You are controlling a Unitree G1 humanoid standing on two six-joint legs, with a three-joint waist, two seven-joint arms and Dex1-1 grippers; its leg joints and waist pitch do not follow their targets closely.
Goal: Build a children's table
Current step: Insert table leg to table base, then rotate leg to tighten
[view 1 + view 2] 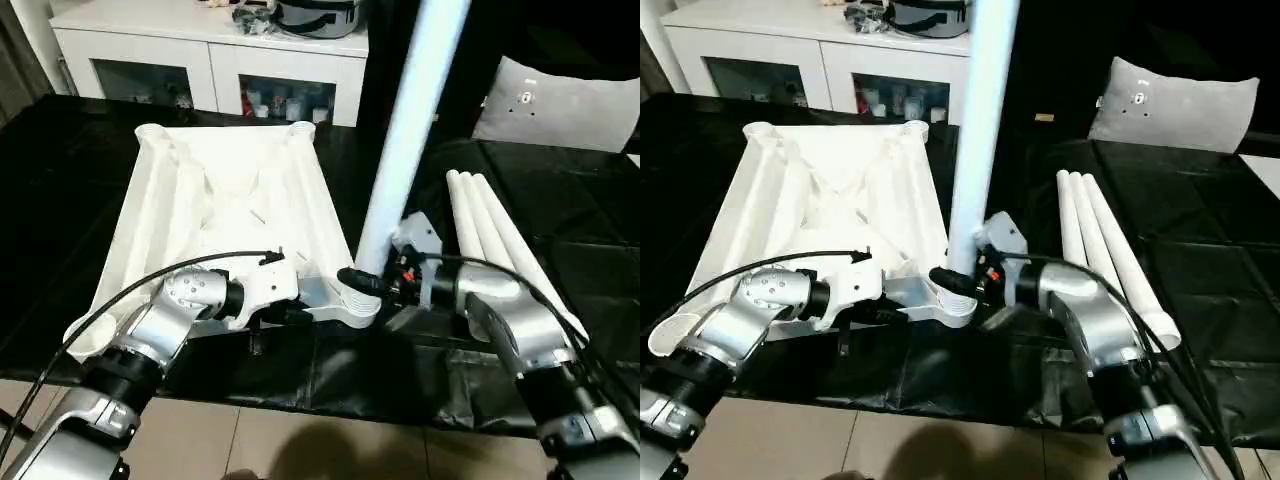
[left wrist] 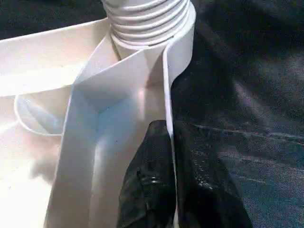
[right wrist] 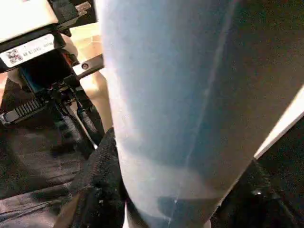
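The white table top [image 1: 230,200] lies upside down on the black-covered table, ribs facing up. One white leg [image 1: 410,130] stands upright in the near right corner socket [image 1: 352,303], and its lower end [image 2: 147,19] sits at that socket. My right gripper [image 1: 385,282] is shut on this leg just above the socket, with a black finger [image 3: 95,190] on either side. My left gripper [image 2: 172,190] is shut on the top's thin side rim [image 2: 166,95] close to the same corner. Three more legs [image 1: 490,240] lie side by side to the right.
A grey-white pillow [image 1: 560,100] leans at the back right. White glass-door cabinets [image 1: 210,60] stand behind the table. The table's front edge [image 1: 330,400] runs just below my forearms, with tiled floor beyond it.
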